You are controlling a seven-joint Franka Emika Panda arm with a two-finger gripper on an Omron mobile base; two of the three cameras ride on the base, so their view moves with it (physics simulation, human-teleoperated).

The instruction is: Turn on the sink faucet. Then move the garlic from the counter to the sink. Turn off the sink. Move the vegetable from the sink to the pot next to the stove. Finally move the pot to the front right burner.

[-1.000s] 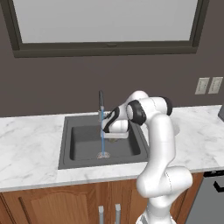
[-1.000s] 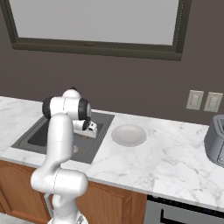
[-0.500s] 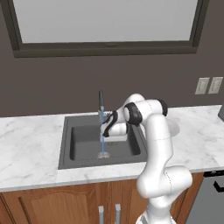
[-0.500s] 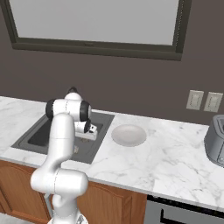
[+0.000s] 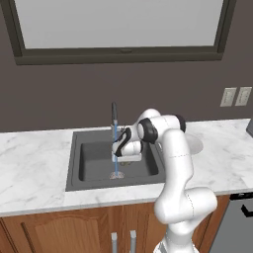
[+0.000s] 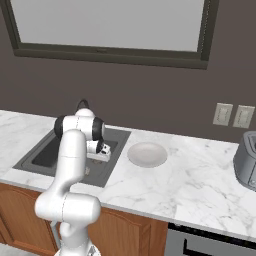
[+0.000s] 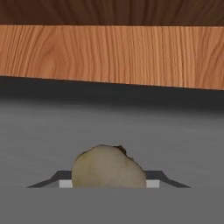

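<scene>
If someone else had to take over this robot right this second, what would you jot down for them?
Gripper: jaws closed on the garlic, held over the sink, beside the stream.
Sink faucet: on, water running into the basin.
A pale round plate sits on the counter right of the sink.
Done: faucet on, garlic picked up and brought to the sink.
Left: release the garlic, shut off the faucet, move the garlic to the pot, move the pot to the front right burner.
</scene>
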